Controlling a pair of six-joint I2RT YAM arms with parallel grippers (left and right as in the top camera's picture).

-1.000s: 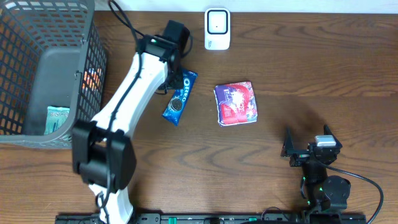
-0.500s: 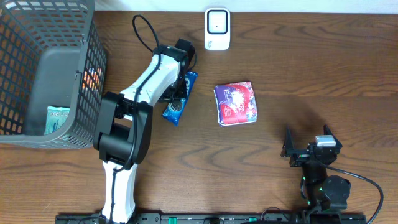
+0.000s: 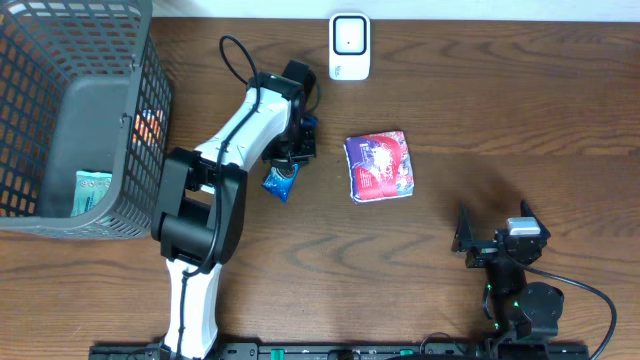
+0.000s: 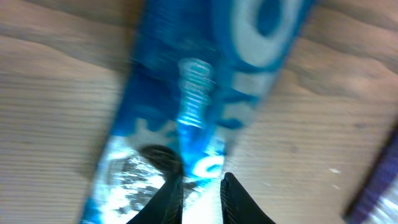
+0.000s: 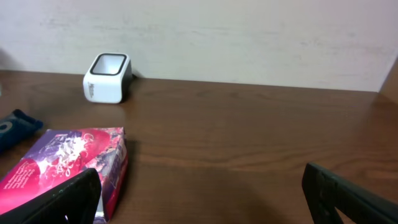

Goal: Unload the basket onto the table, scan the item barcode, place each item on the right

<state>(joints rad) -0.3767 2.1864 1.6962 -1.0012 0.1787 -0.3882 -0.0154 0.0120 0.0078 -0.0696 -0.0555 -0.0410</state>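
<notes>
A blue Oreo cookie pack (image 3: pixel 281 181) lies on the wooden table, left of centre. My left gripper (image 3: pixel 296 150) is over its upper part. In the left wrist view the two black fingers (image 4: pixel 171 200) pinch the blurred blue wrapper (image 4: pixel 205 81) between them, and the gripper (image 4: pixel 202 199) is shut on it. The white barcode scanner (image 3: pixel 349 45) stands at the table's far edge; in the right wrist view the scanner (image 5: pixel 107 78) is at the upper left. My right gripper (image 3: pixel 495 236) rests open near the front right; its jaws (image 5: pixel 202 193) are wide with nothing between them.
A red and purple snack pack (image 3: pixel 380 166) lies right of the Oreo pack, and in the right wrist view that snack pack (image 5: pixel 68 163) is at the lower left. A grey wire basket (image 3: pixel 150 110) at the far left holds a green packet (image 3: pixel 93 190) and an orange item (image 3: pixel 148 125).
My left arm swung in over the Oreo pack and its gripper shut on the wrapper. The pack's upper end is now covered by the gripper. The right arm has not moved.
</notes>
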